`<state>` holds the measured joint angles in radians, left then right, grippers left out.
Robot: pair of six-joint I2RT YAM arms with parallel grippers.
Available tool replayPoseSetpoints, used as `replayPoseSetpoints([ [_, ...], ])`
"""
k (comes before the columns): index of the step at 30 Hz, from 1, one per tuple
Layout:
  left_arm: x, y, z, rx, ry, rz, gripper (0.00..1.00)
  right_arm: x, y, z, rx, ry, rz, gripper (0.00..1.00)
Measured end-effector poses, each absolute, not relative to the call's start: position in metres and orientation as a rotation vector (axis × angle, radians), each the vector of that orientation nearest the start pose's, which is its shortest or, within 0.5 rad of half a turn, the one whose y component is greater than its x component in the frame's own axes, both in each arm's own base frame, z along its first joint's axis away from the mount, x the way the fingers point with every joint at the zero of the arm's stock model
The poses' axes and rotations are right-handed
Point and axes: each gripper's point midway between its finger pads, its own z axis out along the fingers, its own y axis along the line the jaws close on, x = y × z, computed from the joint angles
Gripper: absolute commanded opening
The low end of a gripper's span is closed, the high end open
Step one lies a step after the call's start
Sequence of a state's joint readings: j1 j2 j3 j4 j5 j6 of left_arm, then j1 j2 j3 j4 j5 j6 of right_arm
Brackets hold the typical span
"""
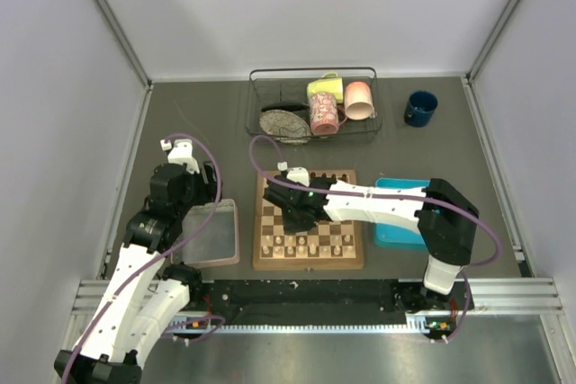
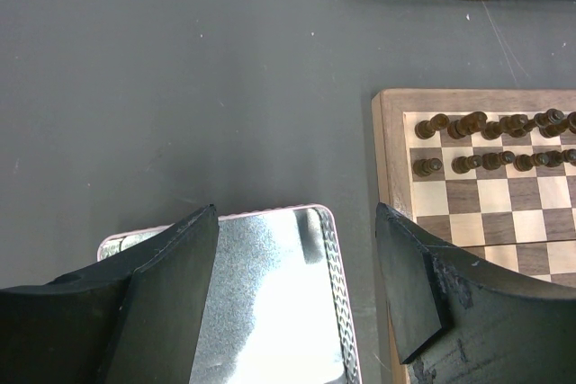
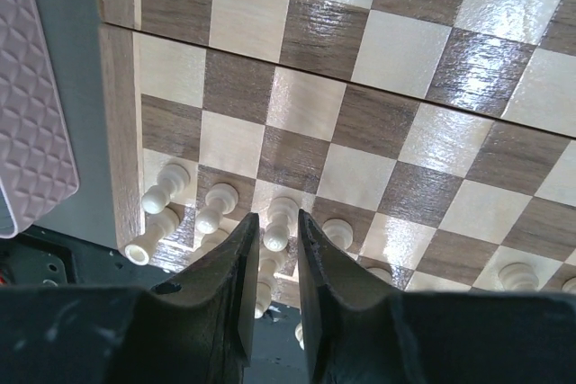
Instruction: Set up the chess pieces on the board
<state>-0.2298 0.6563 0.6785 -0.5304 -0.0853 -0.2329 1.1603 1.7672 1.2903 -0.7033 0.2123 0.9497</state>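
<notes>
The board (image 1: 309, 263) lies at the near middle of the table. Cream chess pieces (image 1: 310, 243) fill its near rows, and dark ones (image 2: 490, 128) stand along its far rows. My right gripper (image 1: 293, 222) hangs over the near left of the board (image 3: 396, 51). Its jaws are slightly apart, either side of a standing cream pawn (image 3: 277, 231) without pinching it. Other cream pieces (image 3: 166, 191) crowd just left of it. My left gripper (image 2: 297, 222) is wide open above the clear pinkish tray (image 2: 270, 312), with nothing between its fingers.
The pinkish tray (image 1: 216, 254) sits left of the board and a blue tray (image 1: 396, 236) right of it under my right arm. A wire rack (image 1: 312, 105) with mugs and a plate stands at the back. A dark blue mug (image 1: 420, 107) is beside it.
</notes>
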Motion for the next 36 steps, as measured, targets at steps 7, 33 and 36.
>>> replayPoseSetpoints([
  [7,0.247,-0.052,0.183,-0.055,2.082,-0.194,0.75,0.162,0.356,0.076,-0.229,2.73,0.341,0.23],
  [33,0.247,-0.057,0.187,-0.035,2.066,-0.218,0.75,0.222,0.012,0.108,0.82,2.515,-0.031,0.28],
  [36,0.247,-0.057,0.187,-0.033,2.065,-0.219,0.75,0.214,0.0,0.09,0.87,2.569,-0.053,0.27],
])
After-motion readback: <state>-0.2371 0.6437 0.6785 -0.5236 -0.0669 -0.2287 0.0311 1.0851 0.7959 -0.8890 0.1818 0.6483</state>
